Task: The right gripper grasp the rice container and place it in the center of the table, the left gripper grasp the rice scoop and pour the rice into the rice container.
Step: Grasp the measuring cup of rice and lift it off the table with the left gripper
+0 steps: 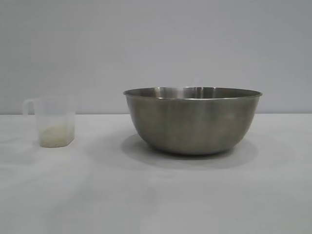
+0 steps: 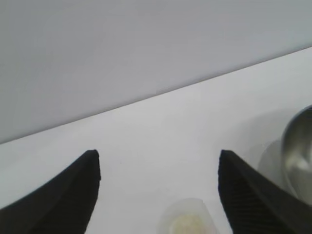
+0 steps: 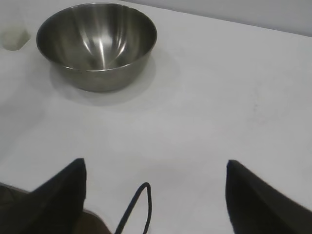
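One bowl [image 1: 192, 122], one scoop [image 1: 52, 122], two end effectors [image 2: 158, 168]

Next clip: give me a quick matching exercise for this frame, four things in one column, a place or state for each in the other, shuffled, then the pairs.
Things:
1. rice container
2. rice scoop
3. left pincer
4. right pincer

Places or states:
A. open, with the scoop still some way off
B. translucent, upright, a little rice at its bottom
C. open, well back from the bowl over bare table
D. steel, empty, near the table's middle

Pairs: 1-D, 2-B, 3-A, 4-C
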